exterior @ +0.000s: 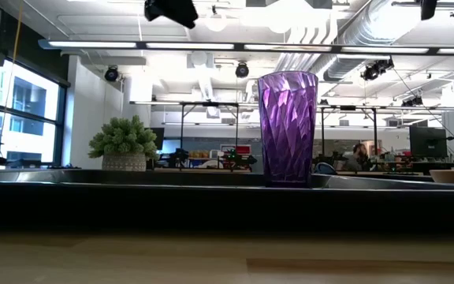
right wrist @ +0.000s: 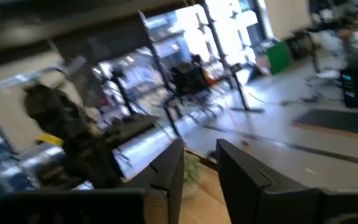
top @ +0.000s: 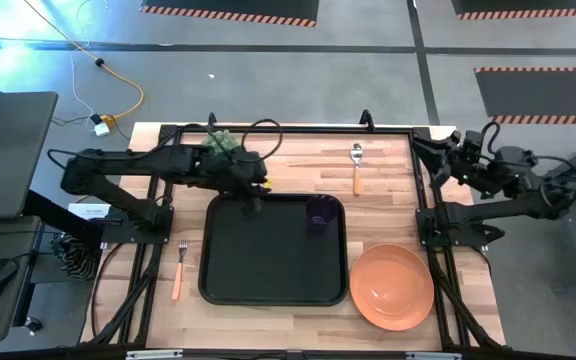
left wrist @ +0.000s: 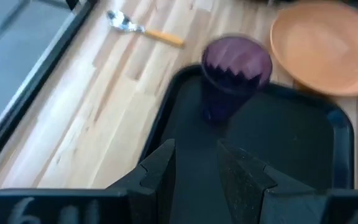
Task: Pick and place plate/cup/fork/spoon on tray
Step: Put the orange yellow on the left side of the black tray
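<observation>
The black tray (top: 268, 262) lies mid-table. The purple cup (top: 323, 213) stands upright on its base in the tray's far right corner, also clear in the low view (exterior: 288, 130). The orange plate (top: 392, 286) rests on the table off the tray's near right corner. The spoon (top: 356, 166) lies on the table beyond the tray, the fork (top: 179, 270) on the table left of it. My left gripper (left wrist: 197, 165) hovers open over the tray's far left part (top: 256, 192), pointing toward the cup. My right gripper (right wrist: 201, 171) is open, raised at the table's far right (top: 436, 152).
A spiky green plant (top: 223, 140) in a pot stands at the table's far left, close beside my left arm. A black frame rail (top: 298, 130) runs along the far edge. Bare wood (top: 308, 165) lies between the tray and the spoon.
</observation>
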Robot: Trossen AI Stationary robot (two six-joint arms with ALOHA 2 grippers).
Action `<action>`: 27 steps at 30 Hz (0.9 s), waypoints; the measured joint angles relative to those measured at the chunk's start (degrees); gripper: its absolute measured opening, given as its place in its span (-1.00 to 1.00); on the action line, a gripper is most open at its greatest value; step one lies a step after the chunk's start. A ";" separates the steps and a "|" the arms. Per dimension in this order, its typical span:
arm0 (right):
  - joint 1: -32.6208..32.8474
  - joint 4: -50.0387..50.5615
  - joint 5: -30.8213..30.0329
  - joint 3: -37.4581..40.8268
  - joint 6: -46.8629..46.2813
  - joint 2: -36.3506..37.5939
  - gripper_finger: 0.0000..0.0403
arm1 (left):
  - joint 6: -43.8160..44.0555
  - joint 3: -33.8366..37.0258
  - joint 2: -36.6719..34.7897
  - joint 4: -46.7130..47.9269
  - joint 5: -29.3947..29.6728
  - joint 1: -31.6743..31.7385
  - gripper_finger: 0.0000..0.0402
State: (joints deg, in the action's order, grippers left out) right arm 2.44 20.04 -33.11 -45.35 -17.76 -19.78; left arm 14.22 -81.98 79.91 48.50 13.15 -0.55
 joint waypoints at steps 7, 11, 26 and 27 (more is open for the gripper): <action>-0.31 4.82 -7.50 -8.78 -3.19 -8.41 -0.26 | 0.68 6.66 -5.22 -4.17 0.88 -0.05 -0.46; -2.01 12.43 -11.32 -14.78 -7.42 -12.92 -0.18 | 0.60 8.93 -7.15 -6.12 0.96 -0.05 -0.46; -19.32 44.16 1.97 -32.29 -28.65 -32.74 -0.17 | -6.43 9.21 -7.75 -8.02 1.00 0.15 -0.46; -20.80 44.98 4.75 -32.20 -29.46 -33.74 -0.17 | -6.45 9.21 -7.75 -7.77 0.98 0.15 -0.46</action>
State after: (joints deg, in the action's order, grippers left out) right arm -18.36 65.01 -28.37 -77.55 -47.22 -53.52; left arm 7.77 -72.77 72.16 40.73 14.13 -0.40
